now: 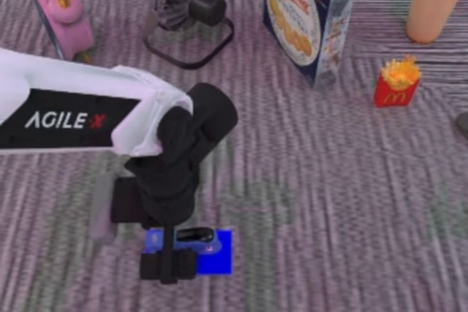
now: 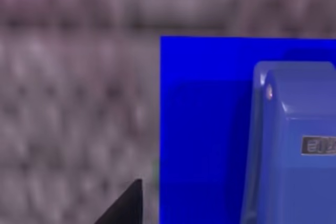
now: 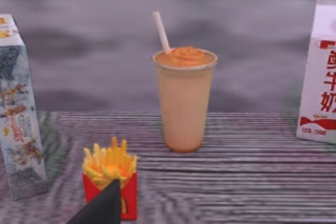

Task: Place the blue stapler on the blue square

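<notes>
The AGILEX-marked left hand [image 1: 170, 261] hangs over the blue stapler [image 1: 191, 237] lying on the blue square [image 1: 218, 253], its grip unclear.

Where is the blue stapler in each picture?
Top view: the stapler lies near the bottom edge, under the left gripper, on the blue square.
Left wrist view: the stapler fills the lower right.
Right wrist view: not in it.
Shared landmark: the blue square shows in the top and left wrist views.
</notes>
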### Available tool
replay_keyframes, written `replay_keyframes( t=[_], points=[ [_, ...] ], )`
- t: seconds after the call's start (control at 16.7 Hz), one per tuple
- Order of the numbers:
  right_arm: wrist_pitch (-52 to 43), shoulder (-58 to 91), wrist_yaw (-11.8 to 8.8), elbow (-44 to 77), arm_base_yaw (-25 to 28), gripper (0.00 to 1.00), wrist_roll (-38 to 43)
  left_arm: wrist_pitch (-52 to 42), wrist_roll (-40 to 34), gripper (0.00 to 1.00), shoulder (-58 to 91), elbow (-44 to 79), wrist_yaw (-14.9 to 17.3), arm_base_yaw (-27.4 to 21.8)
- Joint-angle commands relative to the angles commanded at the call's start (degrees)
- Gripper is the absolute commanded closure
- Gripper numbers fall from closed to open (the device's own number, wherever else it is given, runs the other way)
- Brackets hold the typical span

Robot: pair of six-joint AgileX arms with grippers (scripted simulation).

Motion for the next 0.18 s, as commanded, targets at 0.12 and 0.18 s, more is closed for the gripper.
replay_keyframes(
  t=[0.12, 0.18],
  points=[
    [0.0, 0.0, 0.0, 0.0, 0.0, 0.0, 0.0, 0.0, 0.0, 0.0, 0.0, 0.0, 0.0, 0.0],
    [0.0, 0.0, 0.0, 0.0, 0.0, 0.0, 0.0, 0.0, 0.0, 0.0, 0.0, 0.0, 0.0, 0.0]
  ],
)
